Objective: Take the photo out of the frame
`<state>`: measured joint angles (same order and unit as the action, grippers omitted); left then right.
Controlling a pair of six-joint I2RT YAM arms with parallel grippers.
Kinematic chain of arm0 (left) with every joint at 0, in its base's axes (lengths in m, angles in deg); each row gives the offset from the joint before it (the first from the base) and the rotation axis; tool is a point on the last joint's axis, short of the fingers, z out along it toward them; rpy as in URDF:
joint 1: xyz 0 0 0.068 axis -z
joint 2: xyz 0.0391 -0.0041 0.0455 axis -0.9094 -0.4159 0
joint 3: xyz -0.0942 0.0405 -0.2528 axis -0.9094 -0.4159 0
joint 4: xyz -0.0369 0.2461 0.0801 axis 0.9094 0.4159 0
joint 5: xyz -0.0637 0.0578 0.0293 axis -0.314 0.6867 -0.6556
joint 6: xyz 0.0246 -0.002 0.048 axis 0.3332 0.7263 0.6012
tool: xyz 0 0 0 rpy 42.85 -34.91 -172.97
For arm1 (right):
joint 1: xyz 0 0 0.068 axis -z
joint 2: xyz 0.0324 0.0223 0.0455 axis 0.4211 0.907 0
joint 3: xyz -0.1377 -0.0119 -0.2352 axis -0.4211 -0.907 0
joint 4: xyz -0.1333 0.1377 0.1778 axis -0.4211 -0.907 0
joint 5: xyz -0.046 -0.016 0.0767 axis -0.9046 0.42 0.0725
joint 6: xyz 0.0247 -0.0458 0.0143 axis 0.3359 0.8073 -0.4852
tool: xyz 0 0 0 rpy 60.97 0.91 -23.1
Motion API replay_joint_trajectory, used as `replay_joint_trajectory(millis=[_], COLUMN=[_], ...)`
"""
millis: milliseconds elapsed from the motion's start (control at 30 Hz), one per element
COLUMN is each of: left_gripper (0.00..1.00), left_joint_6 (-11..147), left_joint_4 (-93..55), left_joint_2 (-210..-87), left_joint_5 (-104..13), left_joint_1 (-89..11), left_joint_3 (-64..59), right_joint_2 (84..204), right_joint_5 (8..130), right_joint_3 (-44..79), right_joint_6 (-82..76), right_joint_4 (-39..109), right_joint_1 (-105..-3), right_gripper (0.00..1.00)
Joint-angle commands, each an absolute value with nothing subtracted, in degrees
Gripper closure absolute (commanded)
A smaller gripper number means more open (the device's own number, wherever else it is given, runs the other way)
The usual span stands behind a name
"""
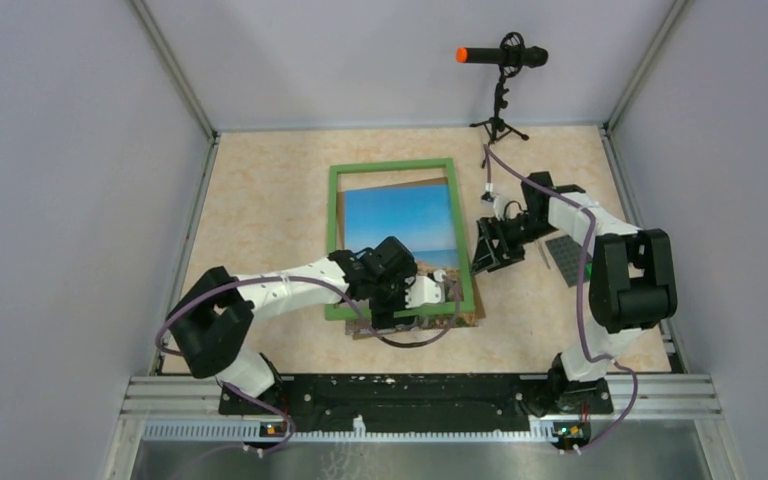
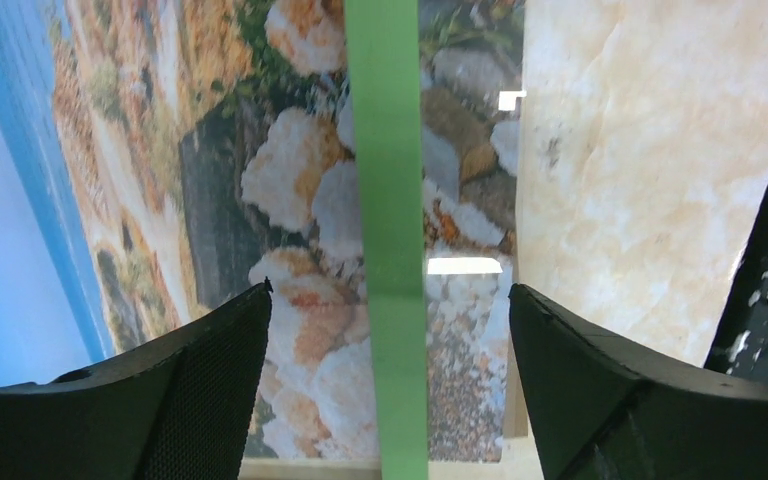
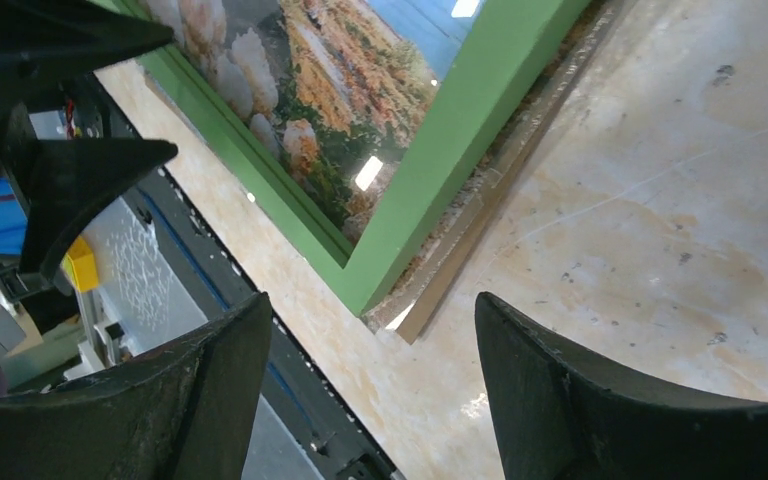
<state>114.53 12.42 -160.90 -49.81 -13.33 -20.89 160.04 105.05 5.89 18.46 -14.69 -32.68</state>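
Observation:
The frame lies flat on the table, green border up. The photo of blue sky, sea and rocks shows inside it, on a brown backing that sits skewed under the frame and sticks out at the near edge. My left gripper is open and empty over the middle of the frame's near edge. In the left wrist view its jaws straddle the green border, with photo on both sides of it. My right gripper is open and empty beside the frame's right edge, over its corner.
A small grey baseplate lies right of the right gripper. A microphone on a tripod stands at the back. Grey walls enclose the table on three sides. A black rail runs along the near edge.

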Motion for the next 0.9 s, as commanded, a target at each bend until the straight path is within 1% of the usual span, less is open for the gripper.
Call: replay_joint_trajectory(millis=[0,100,200,400,600,867], left_gripper=[0.08,0.06,0.02,0.01,0.01,0.01], left_joint_6=[111.32,110.27,108.84,109.06,108.84,107.33], left_joint_4=[7.29,4.31,3.52,1.72,1.19,-0.72], left_joint_2=[-163.03,-164.17,-166.48,-171.80,-177.86,-182.61], left_joint_5=[-48.75,-45.82,-43.09,-38.57,-34.97,-28.65], left_joint_1=[-9.55,-6.27,-2.95,2.72,4.36,6.25], left_joint_3=[-18.85,-18.31,-15.92,-11.57,-5.28,-3.70], right_joint_2=[161.48,162.74,163.99,165.57,168.26,168.96], right_joint_5=[106.72,107.35,107.41,102.92,100.18,100.94], right_joint_3=[4.52,3.37,1.83,-0.08,0.75,0.81], right_joint_6=[17.87,16.82,16.30,15.14,14.75,14.87], right_joint_4=[-11.44,-10.33,-9.49,-7.72,-8.12,-8.06], right_joint_1=[-29.71,-27.38,-25.23,-25.13,-25.10,-25.10], right_gripper=[0.27,0.30,0.36,0.45,0.51,0.54])
